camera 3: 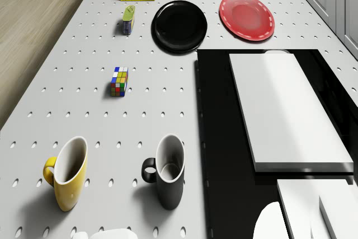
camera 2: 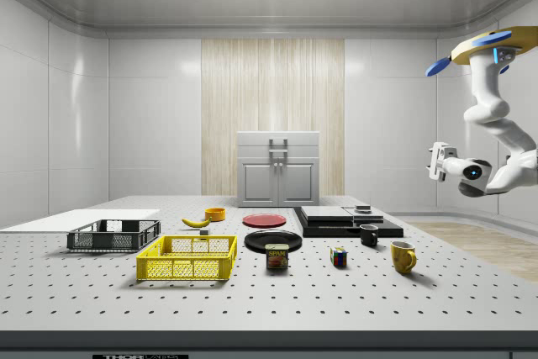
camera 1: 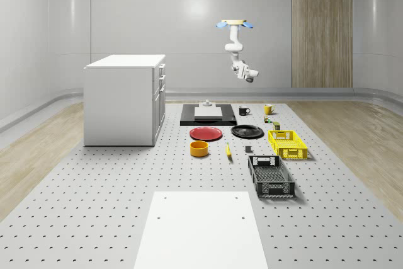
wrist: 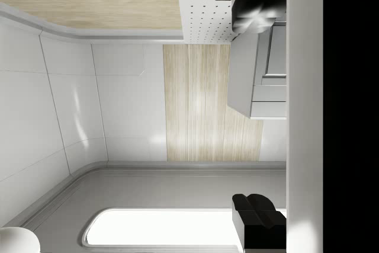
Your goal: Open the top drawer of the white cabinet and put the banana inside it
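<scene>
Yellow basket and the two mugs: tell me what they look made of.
Yellow basket: likely moulded plastic, going by its open lattice walls and uniform matte colour. Yellow mug and black mug: probably glazed ceramic, with thick walls, rounded rims and soft sheen; the black one reflects light inside. Being renders, these are guesses.

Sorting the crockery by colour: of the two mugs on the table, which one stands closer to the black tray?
The black mug; it stands right beside the black tray, while the yellow mug sits farther out.

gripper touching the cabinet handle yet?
Apart. The side view shows the gripper in mid-air, well to the right of the white cabinet, with the drone hovering high above the table's edge.
</scene>
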Controlling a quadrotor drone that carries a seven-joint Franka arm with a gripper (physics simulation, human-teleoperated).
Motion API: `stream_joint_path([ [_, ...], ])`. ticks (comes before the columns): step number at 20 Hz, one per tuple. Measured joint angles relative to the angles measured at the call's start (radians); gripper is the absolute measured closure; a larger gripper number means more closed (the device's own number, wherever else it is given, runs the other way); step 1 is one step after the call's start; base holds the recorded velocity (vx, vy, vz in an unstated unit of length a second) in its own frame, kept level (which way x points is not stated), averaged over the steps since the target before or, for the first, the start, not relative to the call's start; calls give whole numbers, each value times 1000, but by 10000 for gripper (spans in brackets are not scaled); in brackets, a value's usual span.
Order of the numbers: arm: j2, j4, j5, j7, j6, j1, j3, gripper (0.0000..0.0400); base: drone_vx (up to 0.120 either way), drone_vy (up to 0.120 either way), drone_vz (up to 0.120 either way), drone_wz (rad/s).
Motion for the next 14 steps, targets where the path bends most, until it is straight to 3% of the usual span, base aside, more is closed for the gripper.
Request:
stream_joint_path([
  [14, -72, -64, 59, 9, 69, 123, -106, 0, 114, -114, 6, 0],
])
